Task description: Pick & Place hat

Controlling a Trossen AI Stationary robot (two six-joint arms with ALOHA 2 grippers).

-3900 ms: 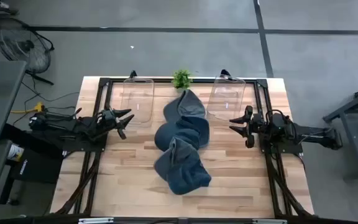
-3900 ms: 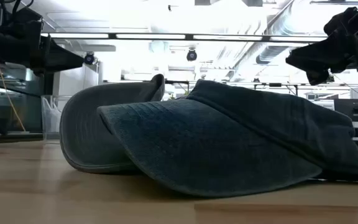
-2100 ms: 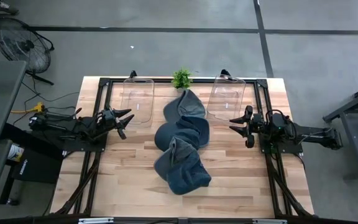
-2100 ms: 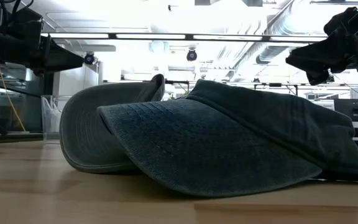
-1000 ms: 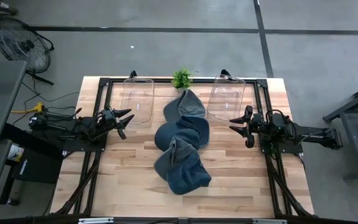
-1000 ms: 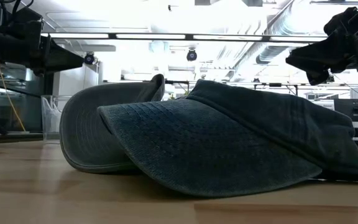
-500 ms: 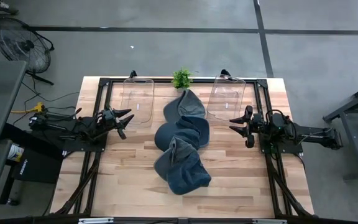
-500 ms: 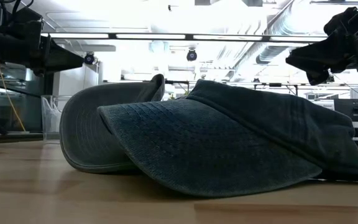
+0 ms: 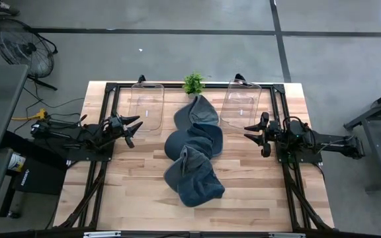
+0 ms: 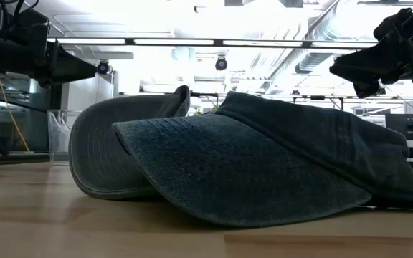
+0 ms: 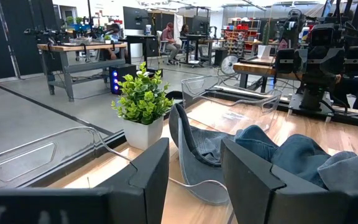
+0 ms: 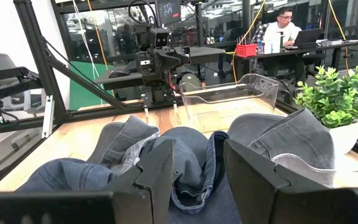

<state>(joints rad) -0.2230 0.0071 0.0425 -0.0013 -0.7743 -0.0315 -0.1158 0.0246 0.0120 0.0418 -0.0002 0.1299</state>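
Several denim hats, some blue and some grey, lie in a row down the middle of the wooden table, the farthest between the two clear bins, each overlapping its neighbour. In the low view the near hat's brim (image 10: 228, 172) rests on the tabletop. My left gripper (image 9: 135, 128) hovers open at the table's left side, pointing level toward the hats (image 11: 194, 177). My right gripper (image 9: 250, 131) hovers open at the right side, also level and facing them (image 12: 194, 171). Neither has anything between its fingers.
Two clear plastic bins stand at the far edge, one left (image 9: 145, 106) and one right (image 9: 241, 102). A small potted plant (image 9: 192, 82) sits between them. A black frame (image 9: 111, 87) runs around the table. Bare wood (image 9: 137, 178) lies on both sides of the hats.
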